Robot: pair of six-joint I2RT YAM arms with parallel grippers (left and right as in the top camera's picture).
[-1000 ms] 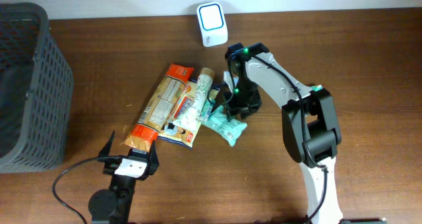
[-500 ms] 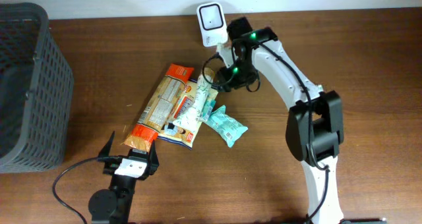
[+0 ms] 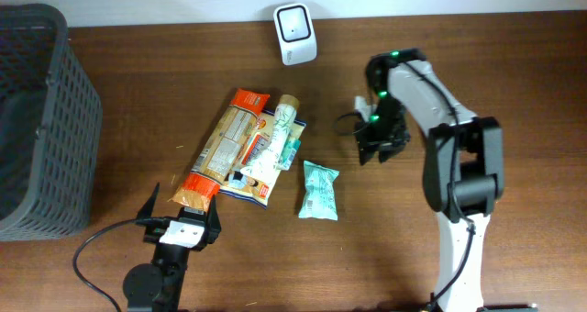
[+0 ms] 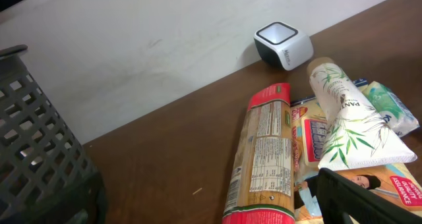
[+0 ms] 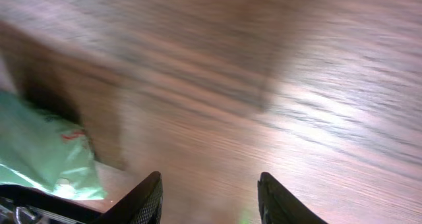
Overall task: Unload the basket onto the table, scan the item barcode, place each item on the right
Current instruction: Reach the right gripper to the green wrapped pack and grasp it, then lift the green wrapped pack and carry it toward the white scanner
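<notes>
Overhead: my right tool hangs half-open and empty; green packet lies apart on tabletop, likely awaiting pickup.

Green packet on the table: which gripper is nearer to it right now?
Right. In the overhead view the right gripper hangs just to the upper right of the green packet; the left gripper sits farther off, toward the lower left.
</notes>
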